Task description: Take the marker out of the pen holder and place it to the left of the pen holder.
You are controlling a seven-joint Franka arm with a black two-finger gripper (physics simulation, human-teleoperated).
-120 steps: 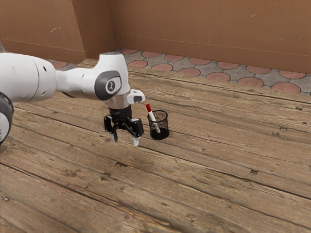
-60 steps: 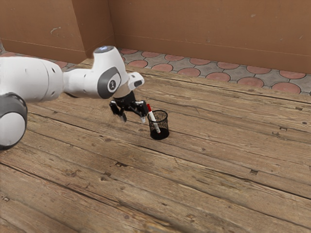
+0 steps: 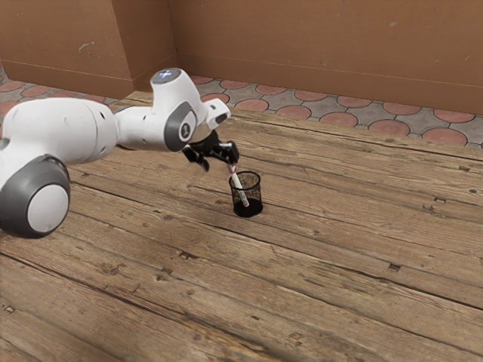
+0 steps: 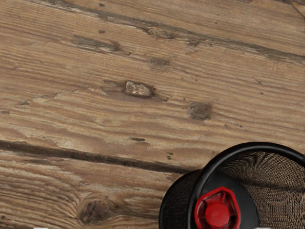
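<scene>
My black gripper [image 3: 219, 167] is at the upper end of the marker, its two fingers spread apart. The white marker [image 3: 238, 185] leans inside the black mesh pen holder [image 3: 247, 212], its upper end toward the exterior view's left and hidden by the near finger. In the wrist view, light fingertips of the gripper [image 4: 152, 227] just show at the lower edge, far apart. Between them is the marker's red end [image 4: 218, 214], seen end-on beside the rim of the pen holder [image 4: 257, 146].
Weathered wooden planks [image 3: 332, 256] form the surface around the pen holder. Beyond their far edge lie red and grey paving [image 3: 339, 118] and a brown wall [image 3: 324, 53].
My hand has risen, tilted and moved toward the exterior view's right, from beside the pen holder to the marker's upper end. Marker and pen holder have stayed where they were.
</scene>
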